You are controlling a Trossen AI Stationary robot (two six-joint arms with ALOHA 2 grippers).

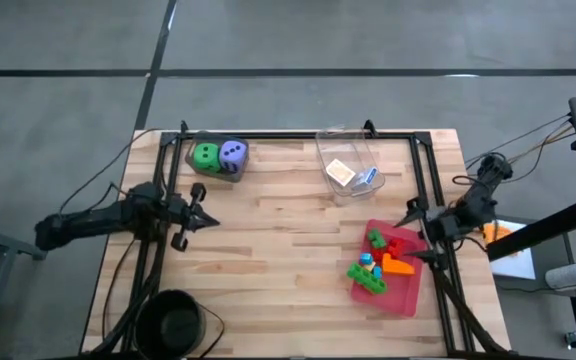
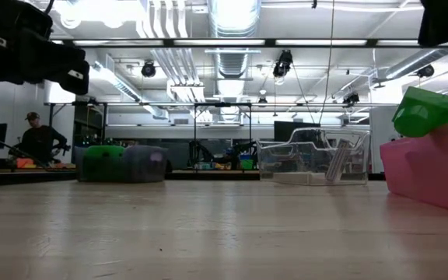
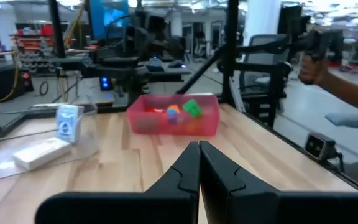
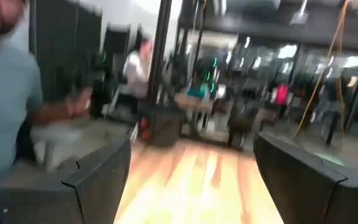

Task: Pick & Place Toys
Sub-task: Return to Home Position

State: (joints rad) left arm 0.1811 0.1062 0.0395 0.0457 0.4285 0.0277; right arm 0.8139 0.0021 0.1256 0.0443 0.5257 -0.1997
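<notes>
The green die [image 1: 206, 156] and the purple die [image 1: 233, 153] sit side by side at the table's far left; they also show in the low view [image 2: 121, 163]. Small green, red, orange, blue and yellow bricks [image 1: 378, 262] lie in the pink tray [image 1: 404, 297]. The orange-white packet [image 1: 340, 172] and the blue-white packet [image 1: 368, 176] lie in the clear plastic box [image 1: 334, 150]. My left gripper [image 1: 204, 219] is shut and empty above the table's left part. My right gripper [image 1: 414, 235] is open and empty at the pink tray's right side.
A black round object [image 1: 173, 320] sits at the near left corner. Bare wood lies in the table's middle [image 1: 288, 240]. A black frame [image 1: 298, 137] runs around the table's edges. A person's hand [image 3: 319, 62] shows beyond the near edge, and a person [image 4: 11, 93] stands by the table.
</notes>
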